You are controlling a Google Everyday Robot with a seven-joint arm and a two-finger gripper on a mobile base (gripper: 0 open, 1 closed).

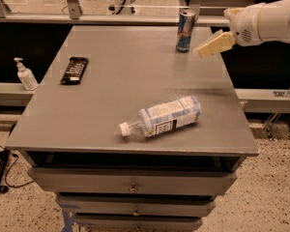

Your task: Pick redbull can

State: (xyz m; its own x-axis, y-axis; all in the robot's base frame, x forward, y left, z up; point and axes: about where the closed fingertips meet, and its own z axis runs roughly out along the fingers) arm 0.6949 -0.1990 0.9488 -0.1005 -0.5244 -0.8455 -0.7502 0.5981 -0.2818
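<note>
The redbull can (185,31), slim, blue and silver, stands upright near the far right corner of the grey table (116,91). My gripper (210,44), cream coloured on a white arm reaching in from the right, hovers just to the right of the can, a little lower than its top and apart from it. It holds nothing that I can see.
A clear plastic bottle (162,117) with a blue-white label lies on its side near the table's front. A black snack bar (74,70) lies at the left. A pump bottle (25,75) stands on a ledge left of the table. Drawers (130,182) are below.
</note>
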